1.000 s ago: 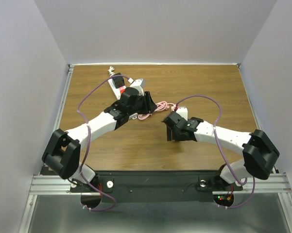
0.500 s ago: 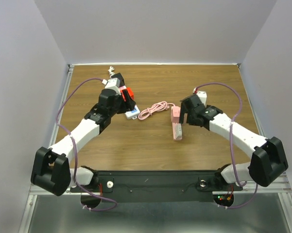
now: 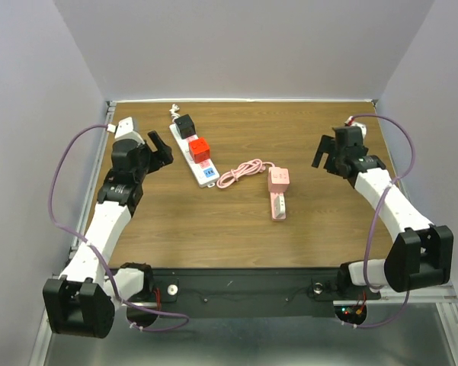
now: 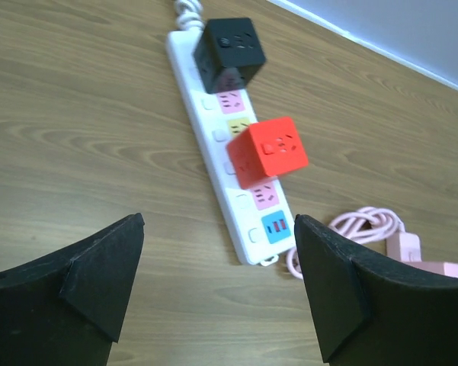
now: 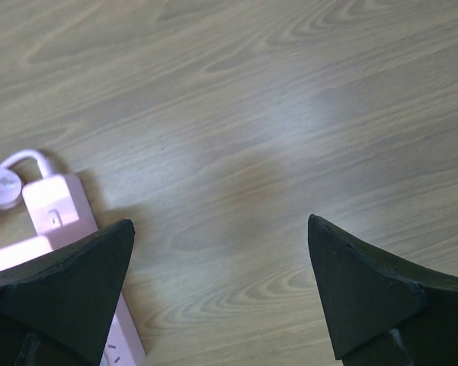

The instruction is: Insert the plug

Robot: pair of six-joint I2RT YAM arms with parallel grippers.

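Observation:
A white power strip (image 3: 196,162) lies at the back left of the wooden table. A black cube plug (image 3: 185,126) and a red cube plug (image 3: 200,149) sit in its sockets; all three show in the left wrist view, strip (image 4: 248,229), black cube (image 4: 229,53), red cube (image 4: 267,150). A pink power strip (image 3: 277,192) with a coiled pink cable (image 3: 241,171) lies mid-table and shows in the right wrist view (image 5: 53,210). My left gripper (image 3: 161,152) is open and empty, left of the white strip. My right gripper (image 3: 324,155) is open and empty, right of the pink strip.
White walls enclose the table on three sides. The table's far edge (image 3: 244,101) runs behind the white strip. A purple cable (image 3: 68,164) loops off the left arm and another (image 3: 400,152) off the right arm.
Both arms have pulled back outward from the table's middle, left arm to the left, right arm to the right. The red cube, earlier at the left gripper, now sits in the white strip.

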